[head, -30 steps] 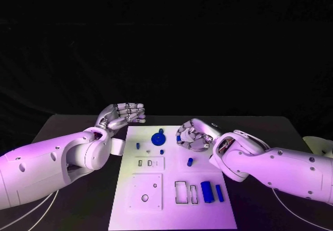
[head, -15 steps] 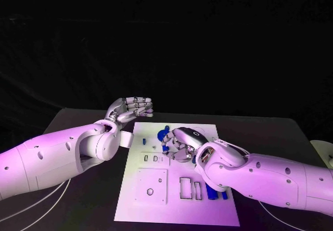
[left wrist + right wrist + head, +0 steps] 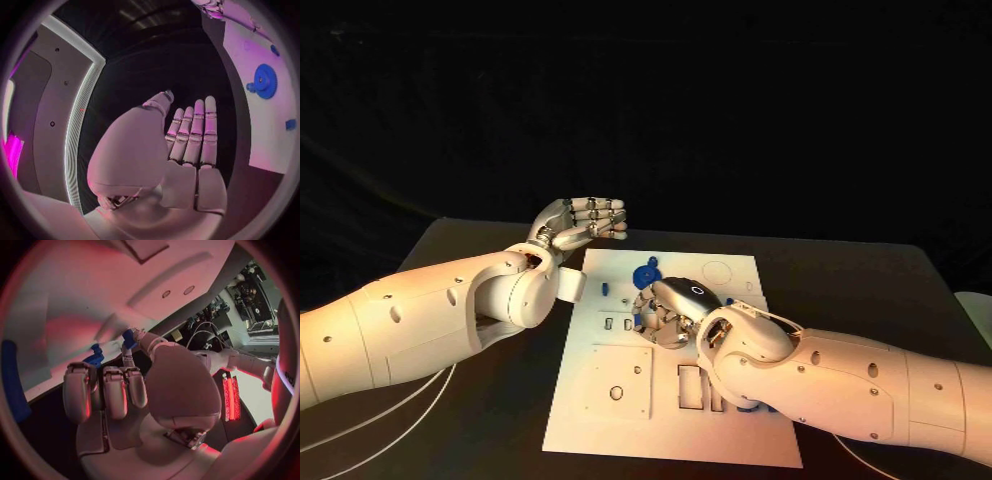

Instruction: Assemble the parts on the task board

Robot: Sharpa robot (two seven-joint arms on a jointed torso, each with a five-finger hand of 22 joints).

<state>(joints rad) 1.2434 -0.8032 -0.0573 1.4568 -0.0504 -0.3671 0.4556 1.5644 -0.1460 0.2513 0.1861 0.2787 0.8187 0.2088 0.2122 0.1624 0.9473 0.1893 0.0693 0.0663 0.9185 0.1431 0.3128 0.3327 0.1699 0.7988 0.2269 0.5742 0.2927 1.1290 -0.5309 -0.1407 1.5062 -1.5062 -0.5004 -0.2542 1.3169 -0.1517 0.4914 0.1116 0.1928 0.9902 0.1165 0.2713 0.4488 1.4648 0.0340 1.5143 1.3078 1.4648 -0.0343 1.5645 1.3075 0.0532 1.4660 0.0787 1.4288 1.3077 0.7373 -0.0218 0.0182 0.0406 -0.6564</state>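
Risk is sitting with the right hand (image 3: 668,312), curling down over the task board (image 3: 733,440) middle near the blue gear (image 3: 646,276); whether it is pinching a part I cannot tell, and a misaligned press could jam one. Left hand (image 3: 583,222) is hovering empty, fingers straight, off the far-left corner. No legible writing.

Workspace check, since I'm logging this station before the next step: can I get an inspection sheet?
Surface: black table, bare where visible.
Job's things: white task board lies flat mid-table; blue gear sits near its far end, a small blue part beside it.
Clutter: nothing seen.
Hands: left hand raised off the board's far left corner, fingers together, holding nothing; right hand low over the board's middle, its grasp hidden.
Cables: pale cables under the left arm.
Surroundings: dark backdrop.
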